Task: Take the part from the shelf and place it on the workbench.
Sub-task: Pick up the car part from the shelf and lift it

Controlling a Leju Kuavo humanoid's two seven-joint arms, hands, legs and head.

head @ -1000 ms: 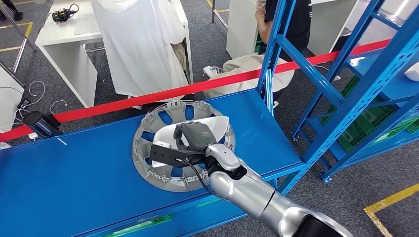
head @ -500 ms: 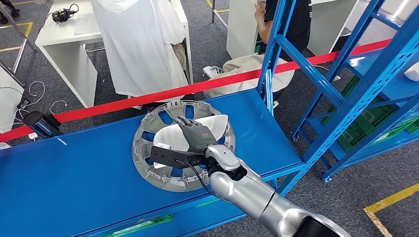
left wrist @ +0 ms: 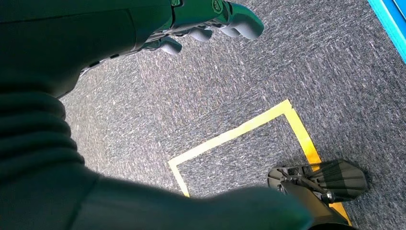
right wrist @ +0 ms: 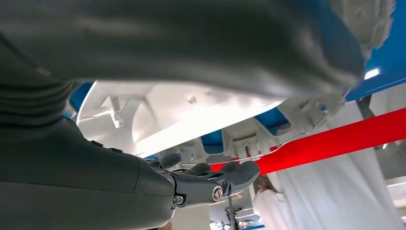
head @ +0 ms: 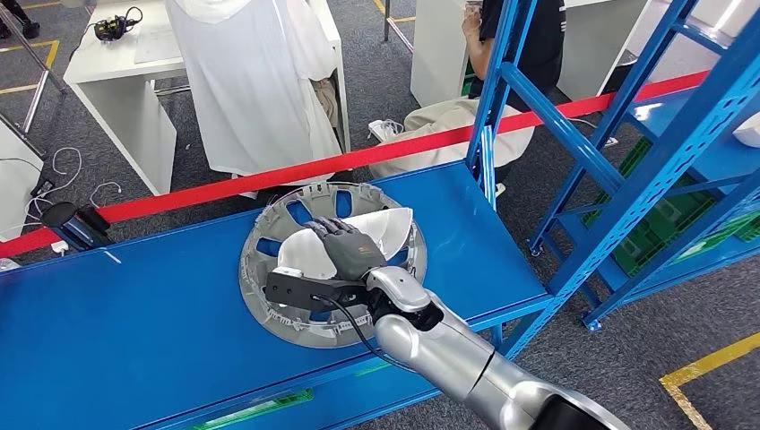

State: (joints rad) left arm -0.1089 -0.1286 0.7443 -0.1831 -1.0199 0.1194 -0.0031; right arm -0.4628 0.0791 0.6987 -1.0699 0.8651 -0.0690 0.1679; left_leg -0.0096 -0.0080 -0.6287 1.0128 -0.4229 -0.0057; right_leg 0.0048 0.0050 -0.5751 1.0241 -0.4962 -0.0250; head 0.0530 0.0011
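A long red tape [head: 269,175] runs across behind the blue counter. Past it stands a person in a white coat [head: 251,81] by a white desk [head: 116,63]. Yellow lines [left wrist: 239,132] are marked on the grey carpet [left wrist: 201,76].

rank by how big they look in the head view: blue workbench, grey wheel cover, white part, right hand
1. blue workbench
2. grey wheel cover
3. white part
4. right hand, though it hides some of the white part, so these two are close.

Blue bench [head: 134,313] carries grey slotted wheel cover [head: 269,235], lying flat; white part [head: 381,228] rests on it.
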